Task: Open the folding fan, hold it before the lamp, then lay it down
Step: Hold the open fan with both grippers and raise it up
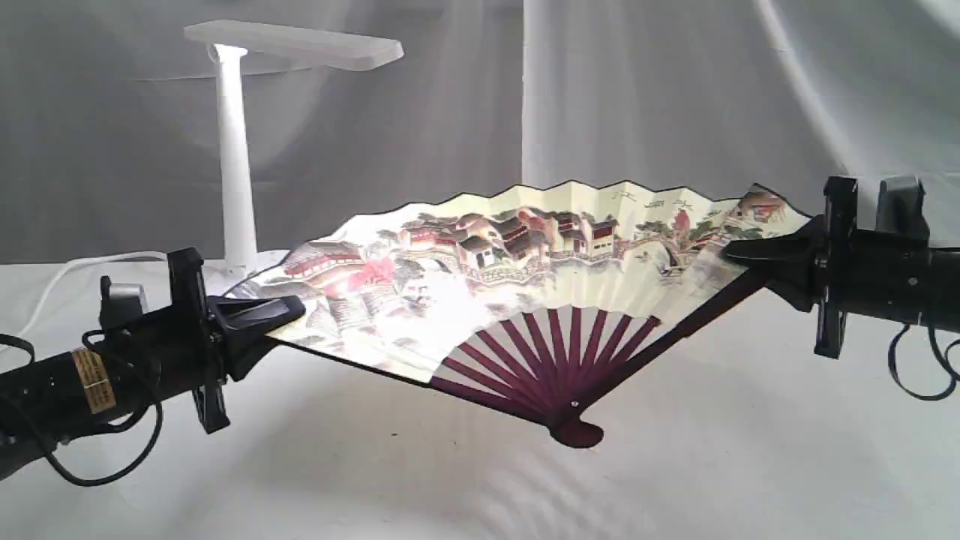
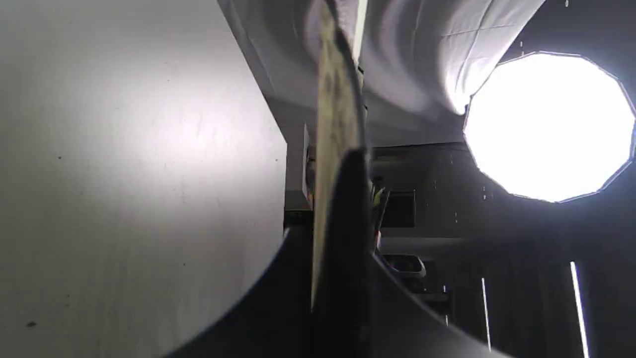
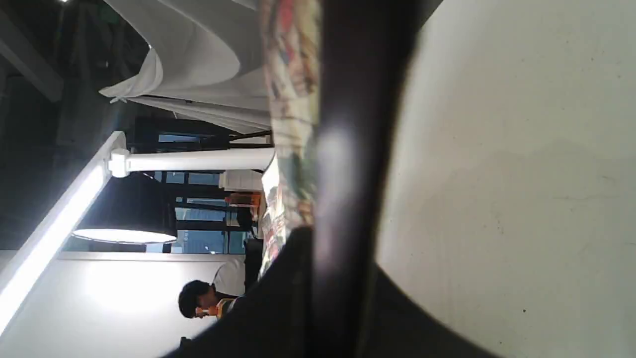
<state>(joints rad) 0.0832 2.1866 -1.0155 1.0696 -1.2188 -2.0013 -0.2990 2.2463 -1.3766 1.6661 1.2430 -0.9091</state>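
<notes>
The folding fan [image 1: 525,277] is spread wide open and held nearly flat above the white table, painted village side up, maroon ribs meeting at the pivot near the front. My left gripper [image 1: 289,311] is shut on the fan's left edge, my right gripper [image 1: 739,251] shut on its right edge rib. The white lamp [image 1: 236,150] stands upright behind the fan's left end. In the left wrist view the fan [image 2: 333,124] shows edge-on between the fingers. The right wrist view shows the fan [image 3: 293,99] edge-on with the lamp [image 3: 189,160] beyond.
The white table top is bare [image 1: 750,450] and a grey-white drape hangs behind. The lamp's white cord [image 1: 67,274] trails off at the left. A bright studio light [image 2: 549,127] glows in the left wrist view. A person [image 3: 198,298] is off beyond the table.
</notes>
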